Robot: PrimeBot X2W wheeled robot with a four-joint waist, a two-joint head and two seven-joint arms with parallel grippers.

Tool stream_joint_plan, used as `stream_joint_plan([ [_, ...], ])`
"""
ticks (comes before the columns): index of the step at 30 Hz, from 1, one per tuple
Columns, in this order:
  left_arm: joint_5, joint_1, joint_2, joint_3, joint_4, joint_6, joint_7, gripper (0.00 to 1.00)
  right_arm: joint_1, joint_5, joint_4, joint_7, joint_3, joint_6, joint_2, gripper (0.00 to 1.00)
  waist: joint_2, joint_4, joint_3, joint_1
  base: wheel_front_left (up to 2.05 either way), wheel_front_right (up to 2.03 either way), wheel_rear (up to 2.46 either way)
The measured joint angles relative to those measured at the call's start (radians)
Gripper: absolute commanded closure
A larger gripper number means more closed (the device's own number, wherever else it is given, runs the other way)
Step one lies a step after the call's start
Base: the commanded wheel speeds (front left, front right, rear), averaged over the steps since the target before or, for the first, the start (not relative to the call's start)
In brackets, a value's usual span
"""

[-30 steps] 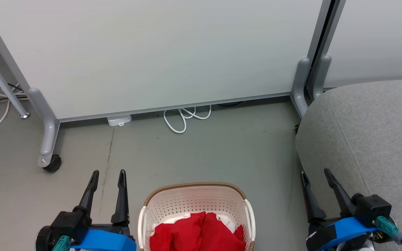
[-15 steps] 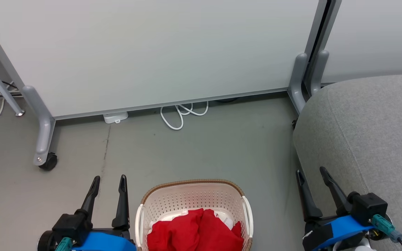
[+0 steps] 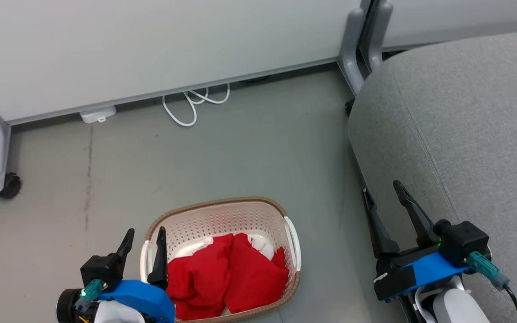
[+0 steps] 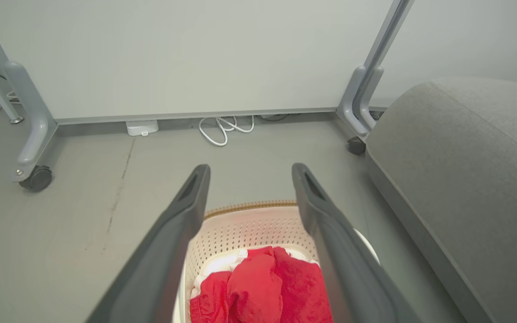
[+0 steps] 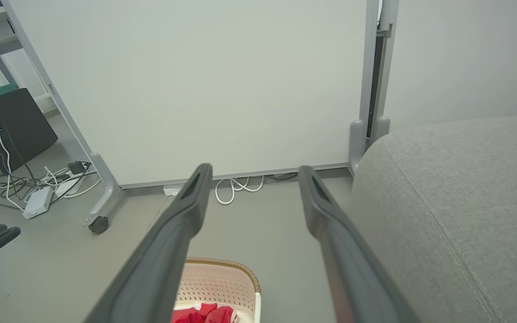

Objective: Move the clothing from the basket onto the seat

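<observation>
Since the earlier frames the head camera is tipping down and turning toward the seat (image 3: pixel 465 112), so the whole picture is shifting. Measured against the basket (image 3: pixel 213 202), the left gripper (image 3: pixel 146 230) is closing in. Its right finger is now crossing the basket's left handle in the head view, where before it was standing clear to the left.

Noting left to right:

- Caster (image 3: pixel 9 185) of the panel frame is sitting on the floor (image 3: pixel 240 157) at far left.
- Left gripper is hanging with fingers spread wide and empty. In its wrist view they are framing the basket's far rim. I cannot tell whether the right finger is touching the handle.
- Basket is standing on the floor. The clothing (image 3: pixel 227 273) is lying heaped inside it, red, with a little white showing behind.
- Cable (image 3: pixel 191 105) is lying looped on the floor at the foot of the panel (image 3: pixel 151 45), beyond the basket.
- Right gripper (image 3: pixel 381 187) is hanging well apart from the basket, fingers likewise spread and empty, just beside the seat's left edge.
- Seat is taking up the right side, grey, with a seam running along it.
</observation>
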Motion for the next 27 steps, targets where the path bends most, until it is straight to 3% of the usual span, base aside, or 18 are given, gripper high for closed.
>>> stream_joint_plan([
  [10, -0.015, -0.176, 0.034, -0.063, 0.22, -0.002, 0.033, 0.0, -0.074, 0.012, -0.026, -0.013, 0.03, 0.0, -0.001, 0.0, 0.0, -0.1, 0.162, 0.0001, 0.0, 0.0, 0.0],
  [27, -0.034, -0.486, 0.181, -0.226, 0.454, -0.006, 0.196, 0.0, -0.232, 0.078, -0.086, -0.035, 0.137, 0.0, -0.002, 0.0, 0.0, -0.234, 0.495, 0.0001, 0.0, 0.0, 0.0],
])
